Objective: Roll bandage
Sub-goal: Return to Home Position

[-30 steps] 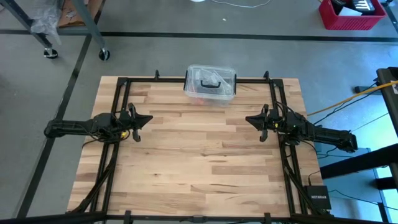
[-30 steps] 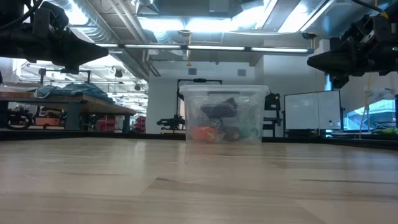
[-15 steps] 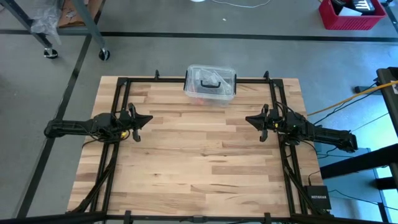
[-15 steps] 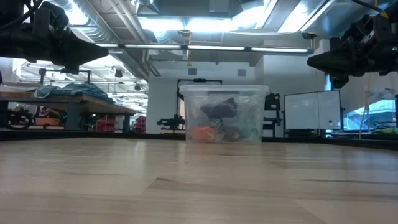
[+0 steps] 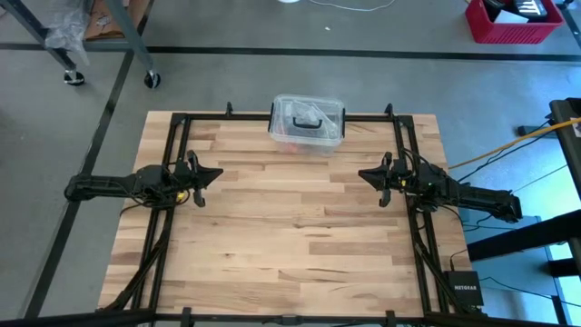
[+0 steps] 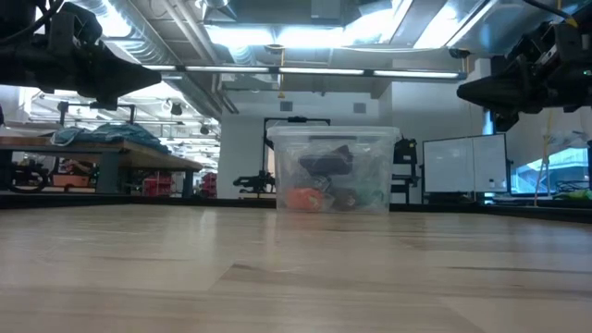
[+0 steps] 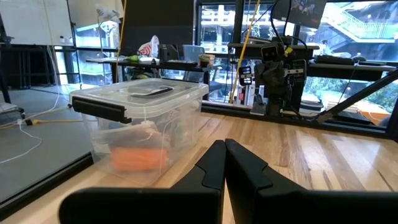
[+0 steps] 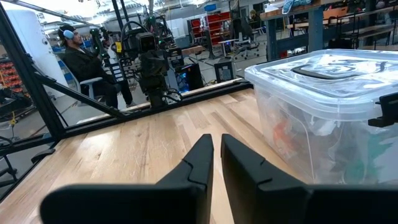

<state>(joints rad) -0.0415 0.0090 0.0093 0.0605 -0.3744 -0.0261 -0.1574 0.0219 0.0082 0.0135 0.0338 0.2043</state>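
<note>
The bandage is hidden or out of view in every frame. My left gripper [image 5: 218, 173] hangs level above the table's left side, pointing toward the middle. Its fingers are shut with nothing between them [image 7: 224, 144]. My right gripper [image 5: 361, 174] mirrors it above the right side, pointing toward the middle. It is shut to a thin slit and holds nothing [image 8: 216, 140]. In the low view both arms hang well above the wood: the left arm [image 6: 92, 65] and the right arm [image 6: 504, 88].
A clear plastic box [image 5: 307, 124] with a black lid handle [image 5: 309, 119] stands at the middle of the far edge, with orange and dark items inside [image 6: 319, 190]. Black frame rails [image 5: 177, 136] run round the table. A person [image 8: 78, 62] sits beyond the table.
</note>
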